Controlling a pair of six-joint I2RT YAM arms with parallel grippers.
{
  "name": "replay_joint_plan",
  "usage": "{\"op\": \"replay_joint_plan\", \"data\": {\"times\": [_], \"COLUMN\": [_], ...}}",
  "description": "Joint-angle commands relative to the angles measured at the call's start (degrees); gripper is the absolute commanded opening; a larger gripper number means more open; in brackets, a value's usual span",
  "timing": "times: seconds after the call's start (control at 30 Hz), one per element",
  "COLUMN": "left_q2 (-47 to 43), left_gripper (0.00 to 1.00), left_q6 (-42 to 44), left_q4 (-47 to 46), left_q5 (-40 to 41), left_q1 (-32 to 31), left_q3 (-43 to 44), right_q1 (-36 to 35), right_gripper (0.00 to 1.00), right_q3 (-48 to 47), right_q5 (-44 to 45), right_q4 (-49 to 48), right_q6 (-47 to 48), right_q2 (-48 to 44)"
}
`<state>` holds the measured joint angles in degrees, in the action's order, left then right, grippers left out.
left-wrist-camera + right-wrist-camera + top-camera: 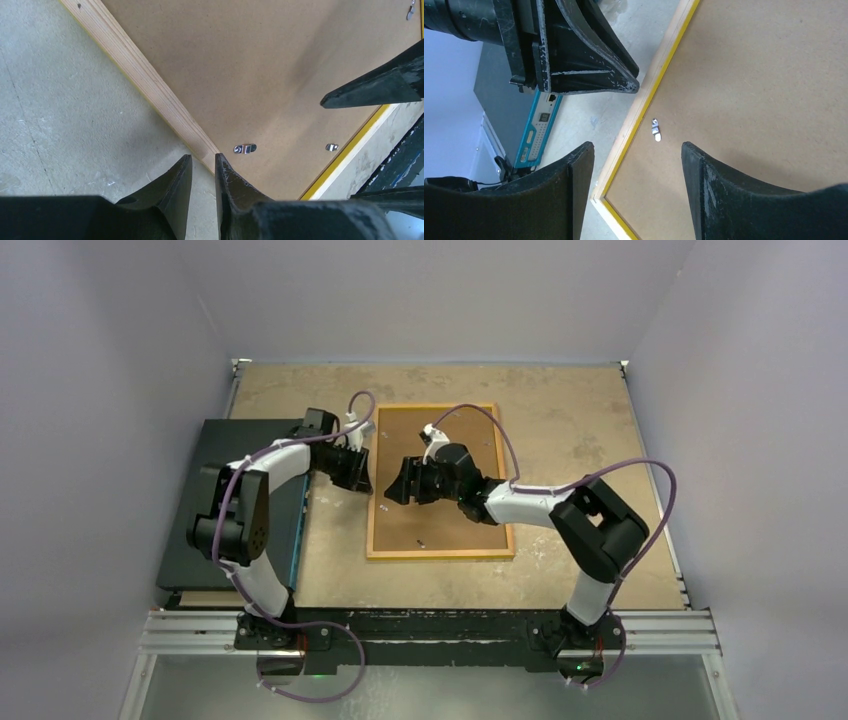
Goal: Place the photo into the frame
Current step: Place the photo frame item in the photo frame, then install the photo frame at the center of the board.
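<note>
The frame [440, 554] lies face down in the middle of the table, its yellow-edged wooden rim [145, 75] around a plain brown backing board [445, 430]. Small metal clips [245, 148] sit on the board near the rim. The photo is hidden. My left gripper [202, 156] hangs at the frame's left rim, jaws a narrow slit apart with bare table and a bit of the rim showing between them. My right gripper [636, 146] hovers open just inside the same left rim [644, 107], both fingers over the board. The two grippers face each other closely [378, 482].
A flat black panel [235, 440] lies at the table's left, with a teal device [536, 132] along its right side. Grey walls close in the table on three sides. Purple cables loop over both arms.
</note>
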<state>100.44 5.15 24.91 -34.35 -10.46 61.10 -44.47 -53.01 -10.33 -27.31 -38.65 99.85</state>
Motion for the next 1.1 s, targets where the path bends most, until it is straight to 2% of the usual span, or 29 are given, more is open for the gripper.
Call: {"op": "replay_joint_plan", "data": {"times": [0.0,0.23,0.37,0.57,0.9,1.0,1.07], "left_q2": [0.85,2.10,1.80,2.41,4.09,3.93,3.81], "left_gripper": [0.21,0.21,0.24,0.25,0.17,0.17,0.13], "left_q6": [0.28,-0.07,-0.36,-1.17,-1.20,-1.72,-2.04], "left_q4": [-1.53,-3.09,-4.42,-6.27,-5.91,-6.05,-6.18], "left_q5": [-1.53,2.22,3.84,2.40,2.32,2.09,1.92], "left_q1": [0.26,0.24,0.26,0.19,0.16,0.20,0.25], "left_q3": [-0.40,-1.55,-2.50,-3.97,-3.80,-4.07,-4.15], "right_q1": [-0.54,-1.69,-2.51,-3.40,-4.55,-5.03,-5.44], "right_gripper": [0.66,0.63,0.63,0.62,0.59,0.59,0.58], "right_q3": [0.00,-2.33,-3.31,-4.15,-5.87,-6.00,-6.13], "right_q5": [-3.82,-4.00,-3.75,-3.88,-3.99,-4.17,-4.17], "right_q4": [-7.12,-6.58,-5.81,-6.04,-5.12,-5.42,-5.42], "right_q6": [-0.27,1.33,2.35,2.92,3.06,3.06,2.93], "right_q2": [2.04,6.06,7.28,9.25,11.85,12.17,12.33]}}
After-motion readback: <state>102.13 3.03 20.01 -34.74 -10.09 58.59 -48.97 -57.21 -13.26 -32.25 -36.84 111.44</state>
